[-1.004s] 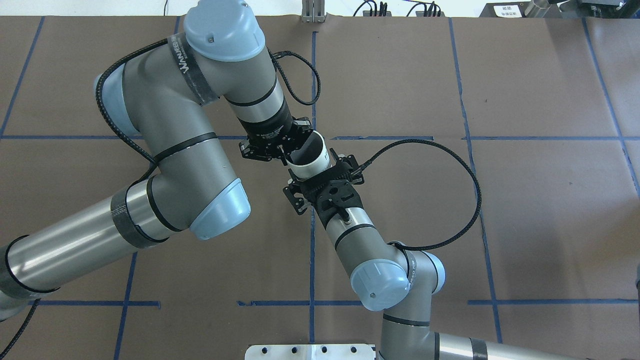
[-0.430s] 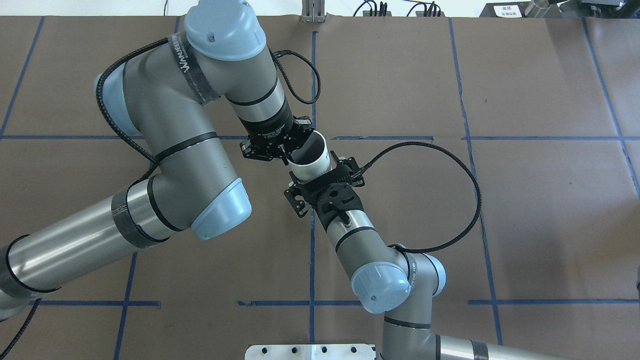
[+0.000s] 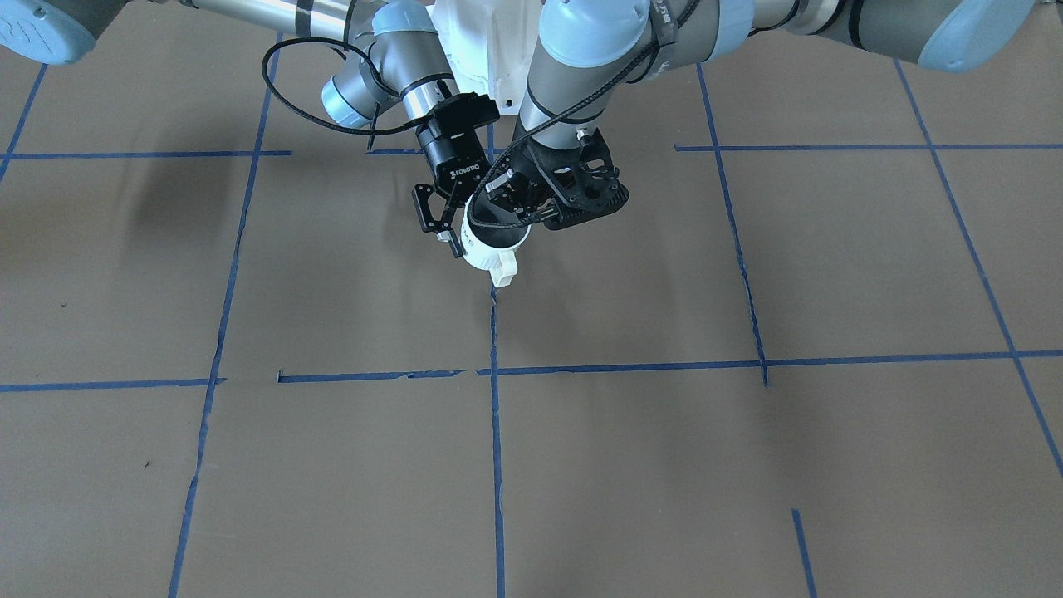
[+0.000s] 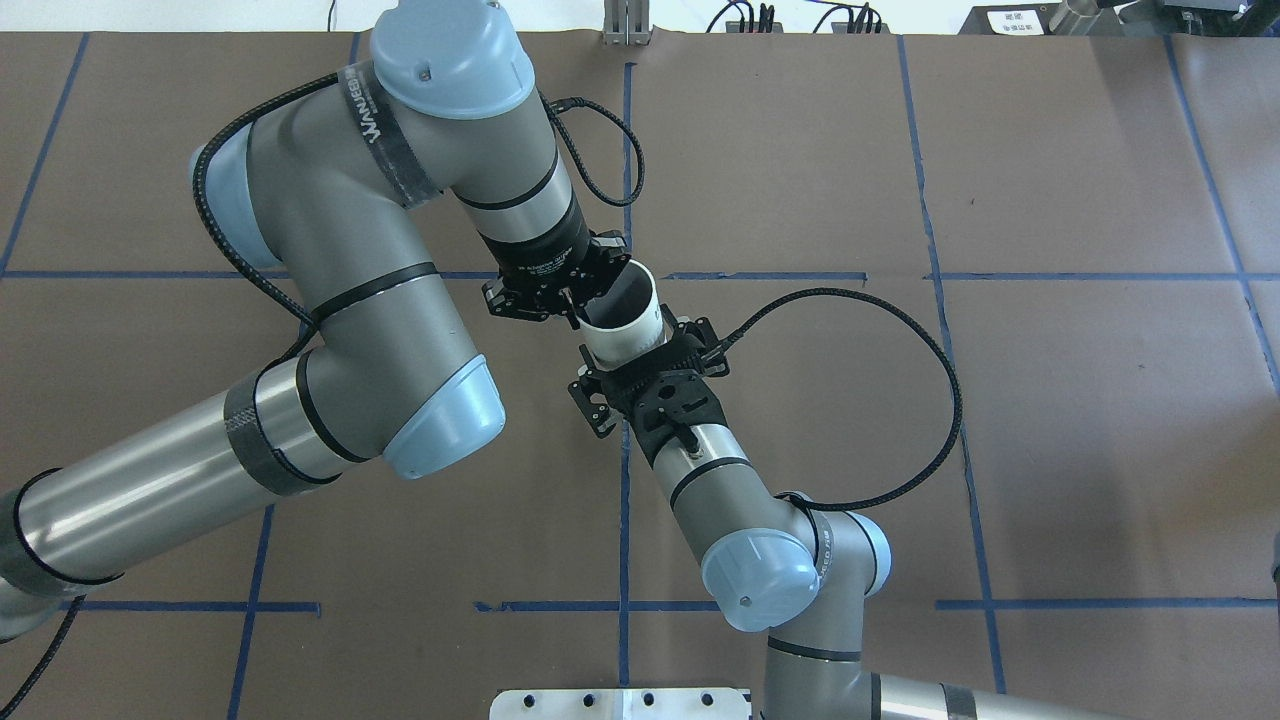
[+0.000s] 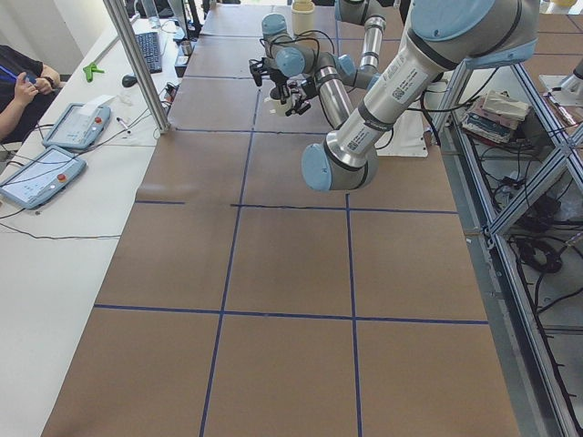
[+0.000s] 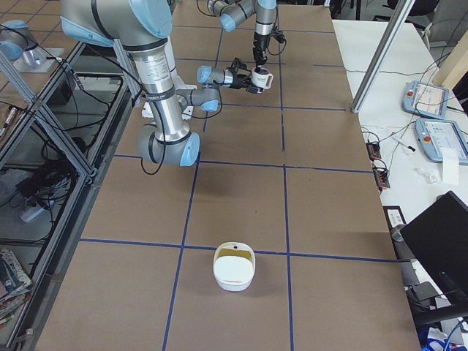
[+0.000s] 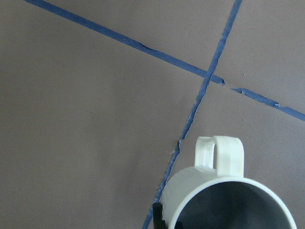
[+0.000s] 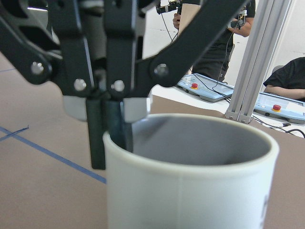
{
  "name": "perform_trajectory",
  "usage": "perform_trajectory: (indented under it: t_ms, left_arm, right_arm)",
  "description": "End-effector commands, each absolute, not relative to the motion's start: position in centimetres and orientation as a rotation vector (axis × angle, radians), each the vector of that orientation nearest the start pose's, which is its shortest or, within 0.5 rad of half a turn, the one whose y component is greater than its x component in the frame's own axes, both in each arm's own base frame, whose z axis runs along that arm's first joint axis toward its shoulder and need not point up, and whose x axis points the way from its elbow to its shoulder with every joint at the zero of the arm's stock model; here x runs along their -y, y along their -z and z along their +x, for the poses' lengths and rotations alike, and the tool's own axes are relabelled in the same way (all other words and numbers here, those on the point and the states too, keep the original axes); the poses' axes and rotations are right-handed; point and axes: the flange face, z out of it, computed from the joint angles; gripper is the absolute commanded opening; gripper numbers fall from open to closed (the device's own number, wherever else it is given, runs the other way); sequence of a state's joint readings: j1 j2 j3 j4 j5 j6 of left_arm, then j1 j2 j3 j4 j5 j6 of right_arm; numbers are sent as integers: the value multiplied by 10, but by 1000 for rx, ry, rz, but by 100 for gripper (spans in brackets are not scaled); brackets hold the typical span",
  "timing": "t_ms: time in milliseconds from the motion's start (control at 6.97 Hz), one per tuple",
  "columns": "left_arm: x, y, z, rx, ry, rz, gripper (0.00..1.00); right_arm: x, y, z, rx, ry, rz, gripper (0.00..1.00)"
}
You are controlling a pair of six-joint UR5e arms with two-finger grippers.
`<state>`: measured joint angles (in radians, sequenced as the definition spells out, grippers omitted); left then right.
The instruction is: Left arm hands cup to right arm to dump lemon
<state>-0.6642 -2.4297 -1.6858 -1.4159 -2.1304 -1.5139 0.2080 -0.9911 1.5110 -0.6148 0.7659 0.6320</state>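
The cup (image 4: pixel 628 338), a white mug with a grey inside, hangs upright above the table's middle. Its cream handle (image 3: pixel 504 272) points away from the robot. My left gripper (image 8: pixel 110 138) comes down from above and is shut on the cup's rim, one finger inside and one outside. My right gripper (image 4: pixel 640 358), marked ROBOTIQ, reaches in level from the robot's side and stands open. Its fingers (image 3: pixel 444 228) straddle the cup's body. The lemon is hidden; the part of the cup's inside (image 7: pixel 238 205) that shows is bare grey.
Brown paper with blue tape lines covers the table (image 4: pixel 1050 400). A white bowl (image 6: pixel 234 267) with a yellowish inside stands far off toward the robot's right end. Beyond the far edge, a side table holds teach pendants (image 5: pixel 41 173), with people (image 5: pixel 23 77) behind it.
My right gripper has crept a little back toward the robot. The left arm and the cup have barely moved.
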Motion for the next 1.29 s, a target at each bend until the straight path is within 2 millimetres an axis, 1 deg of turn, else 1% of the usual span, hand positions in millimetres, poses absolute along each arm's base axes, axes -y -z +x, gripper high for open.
perform_trajectory:
  t_ms: [0,287,430,574,717,860,1004,1147]
  left_arm:
    - [478,-103,480,-930,334,-214,0]
    - [490,-113,490,-934,337,-209,0]
    - [510,-127,496,-935,350,-197,0]
    - [541,-146,491,-941,371,-172,0]
    - [562,-153,474,-929,361,-137,0]
    - [589,-164,447,-917,377,-109,0]
    - [601,-184,425,-877,347,-97,0]
    - [614,-218,391,-828,279,-67,0]
  right_arm:
    - [334,-230,-596,800,-7,1276,99]
    - [332,-230,-596,805,-8,1276,99]
    - [329,-230,-598,809,-5,1274,99]
    - [328,-229,-598,814,-5,1274,99]
    - [328,-230,-598,813,-3,1274,99]
    - [328,-225,-597,825,-8,1276,99]
    - [329,-224,-594,836,-17,1275,99]
    - [332,-215,-591,848,-34,1279,99]
